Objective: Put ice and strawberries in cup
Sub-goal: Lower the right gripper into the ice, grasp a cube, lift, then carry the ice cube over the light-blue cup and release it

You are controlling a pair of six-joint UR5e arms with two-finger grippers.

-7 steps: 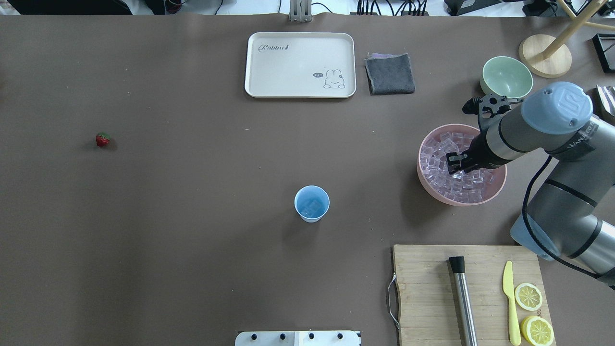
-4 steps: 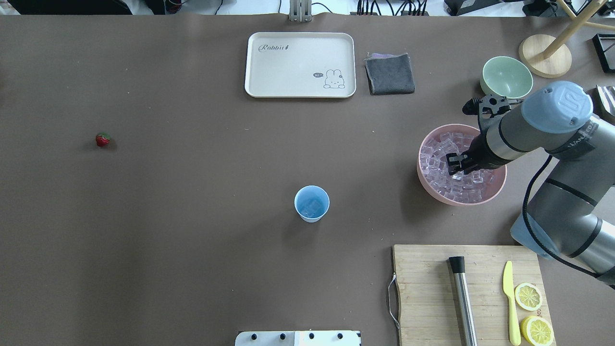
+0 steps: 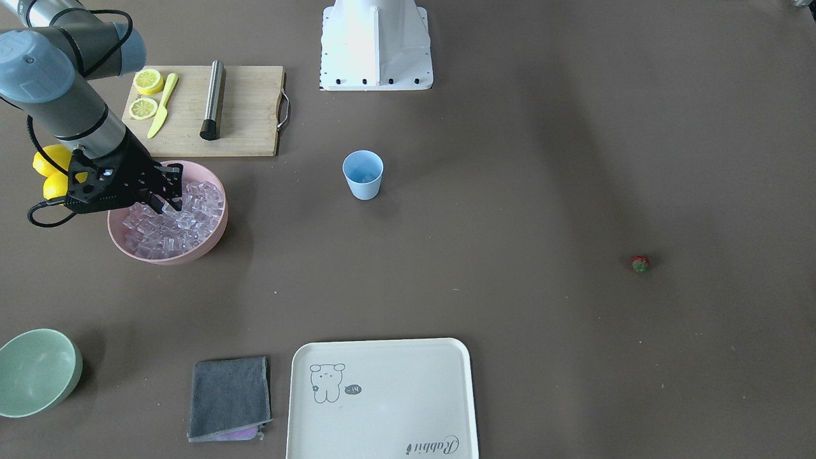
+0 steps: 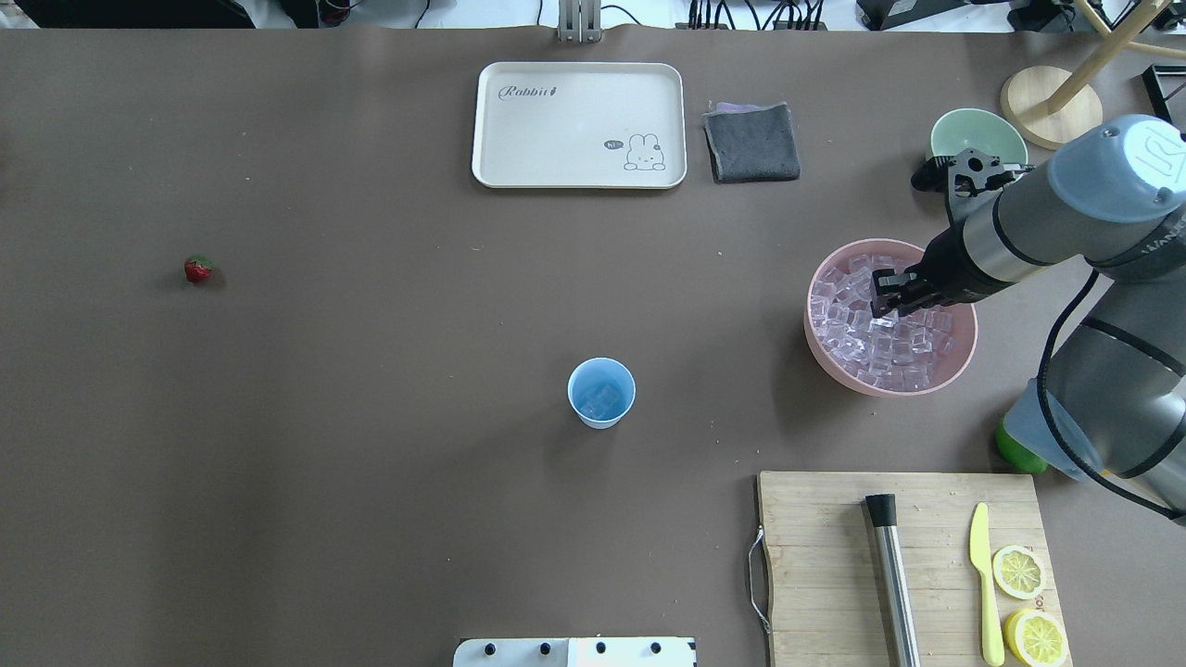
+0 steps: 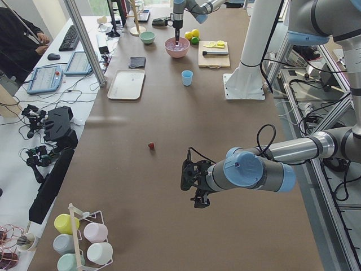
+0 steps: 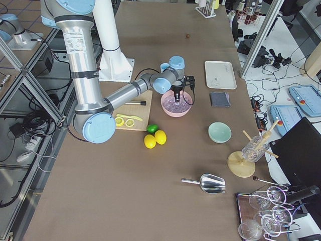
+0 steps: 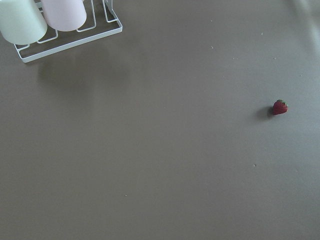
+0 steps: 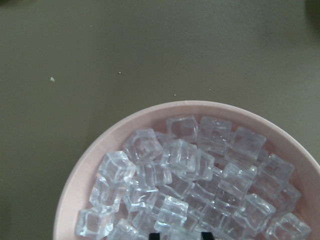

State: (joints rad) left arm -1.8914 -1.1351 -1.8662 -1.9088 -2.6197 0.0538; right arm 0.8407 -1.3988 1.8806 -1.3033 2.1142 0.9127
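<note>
Ice [image 4: 880,347] fills the pink bowl [image 4: 817,352] on the right side of the table. You can also see a cube or two lying in the bottom of the cup [image 4: 601,393]. That cup stands upright and alone near the table's middle, well apart from the bowl.

The right gripper [image 4: 889,298] hangs over the middle of the bowl, pointing down into the heap. In the right wrist view its fingertips [image 8: 159,235] just show at the bottom edge, slightly apart, with one cube caught between them.

The left gripper [image 5: 197,189] is open. It shows only in the side view from the left end, out over that end of the table.

The strawberry [image 4: 197,270] lies by itself far to the left, well apart from the cup. The left wrist view has it at the right, with a white wire rack [image 7: 70,37] of upturned cups in the top left corner.

On the far side, beyond the pink bowl, you have a pale green bowl [image 4: 973,134]. Left of it lie a folded grey cloth [image 4: 751,142] and a cream tray [image 4: 519,139] printed with a rabbit.

At the near right lies a wooden cutting board [image 4: 815,556]. It carries a steel muddler [image 4: 894,584], a yellow knife [image 4: 984,584] and two lemon halves [image 4: 1019,572].
</note>
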